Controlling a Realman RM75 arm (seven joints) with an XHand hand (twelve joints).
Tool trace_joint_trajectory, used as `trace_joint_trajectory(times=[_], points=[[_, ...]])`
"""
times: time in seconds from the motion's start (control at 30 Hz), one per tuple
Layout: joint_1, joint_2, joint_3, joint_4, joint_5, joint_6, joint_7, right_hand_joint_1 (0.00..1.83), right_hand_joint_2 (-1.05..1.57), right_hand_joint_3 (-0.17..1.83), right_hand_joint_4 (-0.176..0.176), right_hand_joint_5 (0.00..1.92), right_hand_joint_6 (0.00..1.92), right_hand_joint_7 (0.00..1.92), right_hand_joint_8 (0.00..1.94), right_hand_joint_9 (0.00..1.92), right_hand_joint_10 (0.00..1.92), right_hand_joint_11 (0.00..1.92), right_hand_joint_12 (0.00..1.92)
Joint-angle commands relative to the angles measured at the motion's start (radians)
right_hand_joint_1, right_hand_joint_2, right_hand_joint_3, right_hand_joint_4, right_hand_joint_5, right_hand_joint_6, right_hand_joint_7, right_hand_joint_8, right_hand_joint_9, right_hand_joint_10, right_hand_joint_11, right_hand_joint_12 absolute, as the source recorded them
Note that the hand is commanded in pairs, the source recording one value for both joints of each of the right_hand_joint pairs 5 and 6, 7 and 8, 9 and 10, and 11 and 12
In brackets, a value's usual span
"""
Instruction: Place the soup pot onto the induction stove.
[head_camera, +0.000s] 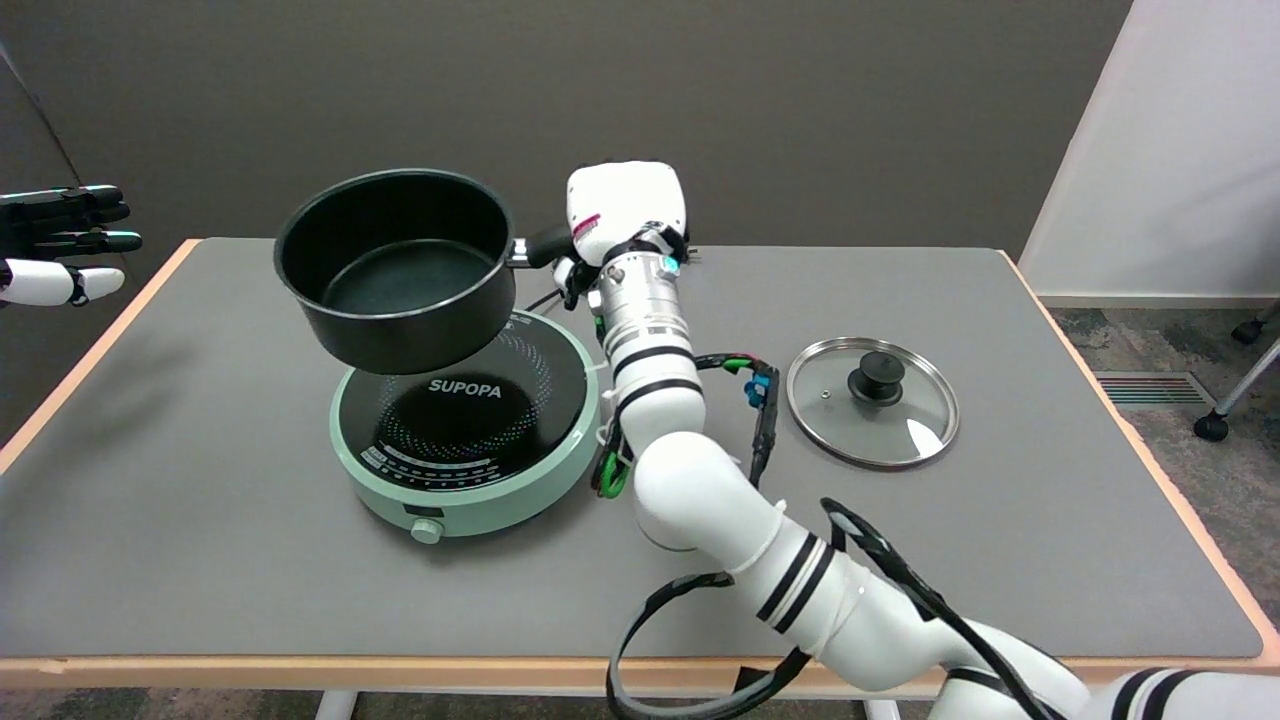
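The black soup pot (400, 270) hangs in the air, tilted slightly toward the camera, over the back half of the round mint-green induction stove (468, 430). My right hand (622, 215) grips the pot's black handle just right of the pot wall, with the white back of the hand facing the camera. The pot is empty and stands clear above the stove's black glass top marked SUPOPA. The fingers around the handle are mostly hidden behind the hand.
A glass lid (872, 402) with a black knob lies flat on the grey table (200, 500) to the right of my arm. The idle left hand (60, 245) hovers at the upper left. The table's wooden edge runs along the front.
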Motion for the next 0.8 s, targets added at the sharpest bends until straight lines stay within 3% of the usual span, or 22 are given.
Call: trace_joint_trajectory(times=[0.03,0.8], points=[[-0.046,-0.036,-0.019,0.054,0.031,0.093,-0.078,0.96,1.37,0.53,-0.044,1.92,1.92,1.92,1.92,1.92,1.92,1.92,1.92],[-0.133,-0.029,-0.028,0.099,0.081,0.139,-0.078,0.96,1.35,0.54,-0.049,1.92,1.92,1.92,1.92,1.92,1.92,1.92,1.92]])
